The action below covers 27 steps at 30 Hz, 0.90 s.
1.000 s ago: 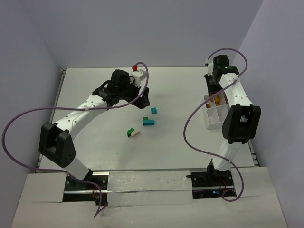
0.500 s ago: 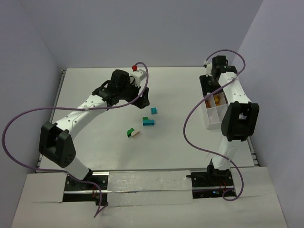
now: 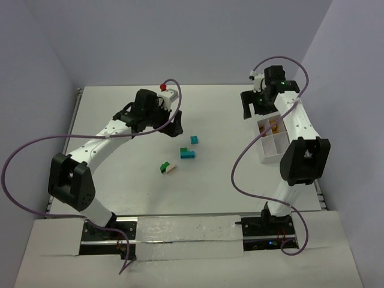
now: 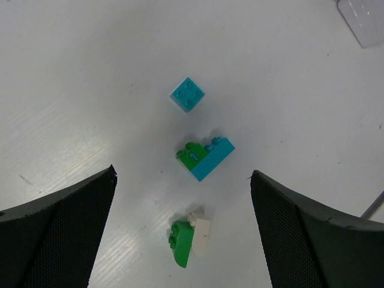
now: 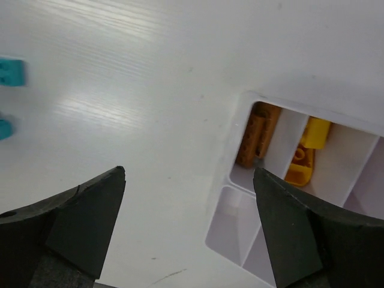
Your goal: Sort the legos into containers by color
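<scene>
Left gripper (image 4: 183, 175) spread, empty: centre on lone teal brick (image 4: 187, 94), upper middle, avoid green-teal pair (image 4: 204, 157). Right gripper (image 5: 189, 174) spread too.

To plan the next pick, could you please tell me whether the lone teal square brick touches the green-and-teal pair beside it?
Apart. The left wrist view shows a strip of bare table between the teal square brick and the green-and-teal pair.

The top camera looks down over the whole table (image 3: 216, 180) from above its near edge. Both wrist cameras face downward, close; the right one's view shares the tray (image 5: 237, 219).
</scene>
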### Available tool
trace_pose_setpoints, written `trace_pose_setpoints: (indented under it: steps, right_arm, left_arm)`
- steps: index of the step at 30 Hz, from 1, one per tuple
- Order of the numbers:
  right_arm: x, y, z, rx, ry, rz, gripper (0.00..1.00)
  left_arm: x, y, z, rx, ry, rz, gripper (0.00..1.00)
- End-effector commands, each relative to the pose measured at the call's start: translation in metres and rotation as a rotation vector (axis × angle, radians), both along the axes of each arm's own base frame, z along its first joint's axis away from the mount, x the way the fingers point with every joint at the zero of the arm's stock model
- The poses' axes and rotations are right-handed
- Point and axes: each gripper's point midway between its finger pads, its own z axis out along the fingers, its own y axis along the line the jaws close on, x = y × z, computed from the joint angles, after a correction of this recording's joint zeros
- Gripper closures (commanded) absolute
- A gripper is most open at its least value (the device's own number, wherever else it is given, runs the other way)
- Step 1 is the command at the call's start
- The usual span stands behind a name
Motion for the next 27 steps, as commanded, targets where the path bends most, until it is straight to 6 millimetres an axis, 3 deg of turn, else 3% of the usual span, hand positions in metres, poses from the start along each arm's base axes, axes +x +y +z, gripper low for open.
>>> trace_pose_setpoints:
  steps: [1,5,12,13,14,23,27]
  right_arm:
    - [-0.009,0.046,0.019,0.049,-0.069,0.119,0.07]
    - [-0.007,0.099,0.005,0.081,-0.045,0.139,0.15]
    - [0.000,0.186,-0.021,0.084,-0.017,0.049,0.17]
    - [0.003,0.183,-0.020,0.069,-0.027,0.037,0.17]
    - [0.001,0.200,-0.029,0.055,-0.030,0.036,0.18]
    - [-0.009,0.241,-0.083,0.028,0.107,0.019,0.20]
    - [-0.011,0.248,-0.103,0.016,0.136,0.019,0.20]
  left_arm:
    - [0.002,0.005,0.018,-0.057,-0.024,0.010,0.01]
    - [0.015,0.022,0.022,-0.112,0.010,0.078,0.02]
    - [0.043,0.068,0.036,-0.191,0.000,0.307,0.01]
    - [0.043,0.068,0.036,-0.191,0.000,0.308,0.01]
    - [0.045,0.074,0.038,-0.184,-0.008,0.324,0.01]
    - [0.050,0.086,0.025,-0.162,0.022,0.382,0.01]
    - [0.054,0.085,0.025,-0.163,0.030,0.376,0.01]
